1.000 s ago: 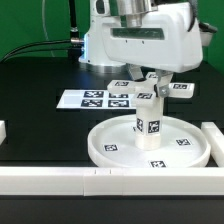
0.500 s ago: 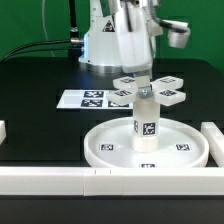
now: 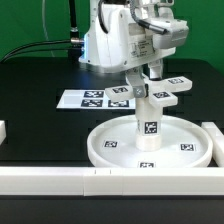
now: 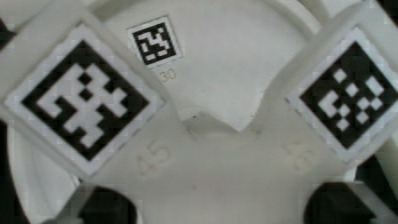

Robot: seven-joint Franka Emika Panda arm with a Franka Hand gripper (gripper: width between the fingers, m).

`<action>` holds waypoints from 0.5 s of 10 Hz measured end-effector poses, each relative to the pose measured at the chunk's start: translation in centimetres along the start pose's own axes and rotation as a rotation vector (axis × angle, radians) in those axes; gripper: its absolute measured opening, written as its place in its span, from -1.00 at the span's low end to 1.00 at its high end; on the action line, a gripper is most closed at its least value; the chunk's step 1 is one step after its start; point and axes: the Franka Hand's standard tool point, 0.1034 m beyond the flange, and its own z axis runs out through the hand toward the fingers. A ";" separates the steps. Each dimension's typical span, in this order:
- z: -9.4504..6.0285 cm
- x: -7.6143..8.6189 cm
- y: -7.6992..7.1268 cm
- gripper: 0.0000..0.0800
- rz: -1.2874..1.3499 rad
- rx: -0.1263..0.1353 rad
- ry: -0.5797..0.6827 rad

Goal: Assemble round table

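The large rimmed round disc (image 3: 110, 150) lies flat on the black table near the front. The short cylindrical leg (image 3: 148, 128) stands upright at its centre. The cross-shaped foot (image 3: 160, 93) sits on top of the leg, its tagged arms spread out. My gripper (image 3: 148, 80) comes down from above and is shut on the foot's middle. In the wrist view the foot (image 4: 214, 150) fills the picture, with two tagged arms showing. My gripper (image 4: 217, 205) has a dark fingertip (image 4: 98, 205) at each side of the foot. A tag on the disc (image 4: 157, 42) shows beyond the foot.
The marker board (image 3: 92, 98) lies flat behind the disc, toward the exterior view's left. White border blocks run along the front (image 3: 60, 180), the right (image 3: 213, 135) and the left edge (image 3: 3, 130). The robot's white base (image 3: 105, 45) stands at the back.
The gripper has turned about the leg's upright axis, and the cross-shaped foot has turned with it on top of the leg. The disc and leg have stayed in place.
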 end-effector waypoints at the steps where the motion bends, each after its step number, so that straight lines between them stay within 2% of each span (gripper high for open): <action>1: -0.8 0.0 -0.2 0.48 -0.049 -0.008 -0.011; 2: -1.8 -0.1 -0.6 0.60 -0.081 0.004 -0.021; 4: -3.7 -0.8 -0.9 0.62 -0.150 -0.003 -0.052; 5: -3.7 -0.7 -0.8 0.62 -0.191 0.001 -0.048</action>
